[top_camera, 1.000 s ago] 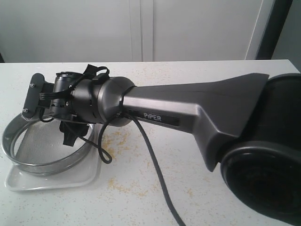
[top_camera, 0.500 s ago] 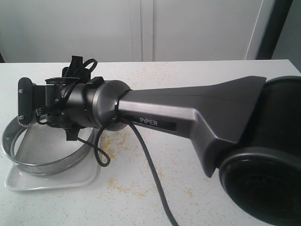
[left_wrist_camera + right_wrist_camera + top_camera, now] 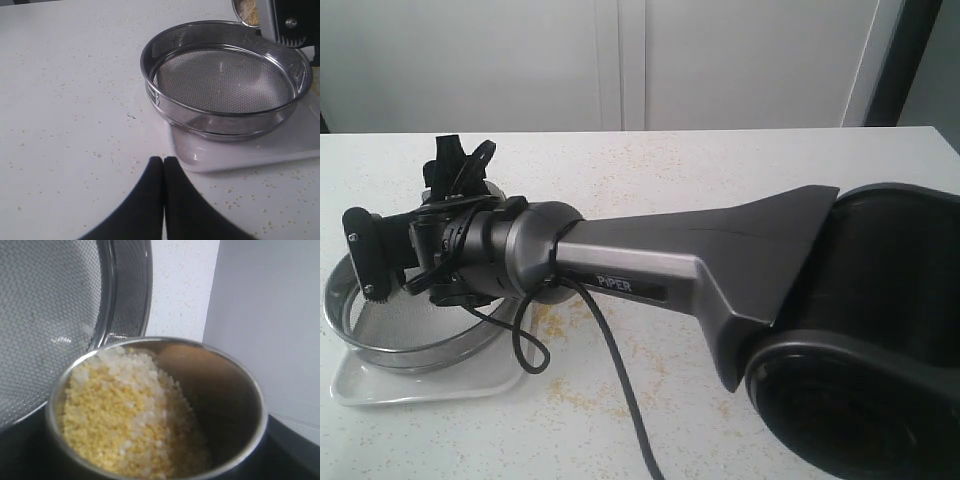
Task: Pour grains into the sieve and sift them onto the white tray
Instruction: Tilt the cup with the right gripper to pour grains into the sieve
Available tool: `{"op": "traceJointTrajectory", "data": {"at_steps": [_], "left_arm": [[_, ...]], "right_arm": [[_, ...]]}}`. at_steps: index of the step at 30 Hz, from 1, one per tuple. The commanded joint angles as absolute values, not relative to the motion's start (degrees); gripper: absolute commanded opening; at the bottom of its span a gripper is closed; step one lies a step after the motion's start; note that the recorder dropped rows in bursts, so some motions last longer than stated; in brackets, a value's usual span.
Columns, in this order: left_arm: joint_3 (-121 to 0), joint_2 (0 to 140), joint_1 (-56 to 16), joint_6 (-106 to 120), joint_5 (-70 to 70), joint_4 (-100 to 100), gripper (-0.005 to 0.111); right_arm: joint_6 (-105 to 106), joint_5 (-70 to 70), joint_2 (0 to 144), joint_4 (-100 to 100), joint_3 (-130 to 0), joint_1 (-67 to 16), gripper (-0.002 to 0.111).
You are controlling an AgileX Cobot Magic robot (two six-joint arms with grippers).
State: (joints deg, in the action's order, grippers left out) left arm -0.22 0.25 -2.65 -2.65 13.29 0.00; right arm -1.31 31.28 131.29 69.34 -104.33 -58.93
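Just between right jaws — cup (image 3: 216, 390), grains (image 3: 120, 426)

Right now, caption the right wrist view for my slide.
A cup of yellow and white grains tipped at the rim of the sieve, its mesh bare.

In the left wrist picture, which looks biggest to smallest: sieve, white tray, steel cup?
1. sieve: biggest.
2. white tray: next, though the sieve covers much of it.
3. steel cup: smallest, but the picture's edge cuts it off, so unsure.
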Motion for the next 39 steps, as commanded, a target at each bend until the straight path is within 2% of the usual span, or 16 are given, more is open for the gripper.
{"op": "traceJointTrajectory", "data": {"at_steps": [1,5,21,30,39], "left_arm": [[0.0,0.0,-2.38,-2.67,13.29,0.0,0.0],[0.0,0.0,-2.38,-2.67,13.29,0.0,0.0],[0.0,0.0,-2.38,-2.67,13.29,0.0,0.0],[0.0,0.0,-2.38,-2.67,13.29,0.0,0.0],[0.0,0.0,-2.38,-2.67,13.29,0.0,0.0]], "right_arm": [[-0.49,31.13,130.74,70.73,-104.87,-59.35,0.0],[4.71,31.71,130.88,70.73,-104.87,-59.56,0.0],[3.71,33.49,130.88,70.44,-104.77,-59.56,0.0],[-6.17,37.74,130.88,76.07,-104.77,-58.77,0.0],[-7.12,40.15,131.01,81.55,-104.77,-58.65,0.0]]}}
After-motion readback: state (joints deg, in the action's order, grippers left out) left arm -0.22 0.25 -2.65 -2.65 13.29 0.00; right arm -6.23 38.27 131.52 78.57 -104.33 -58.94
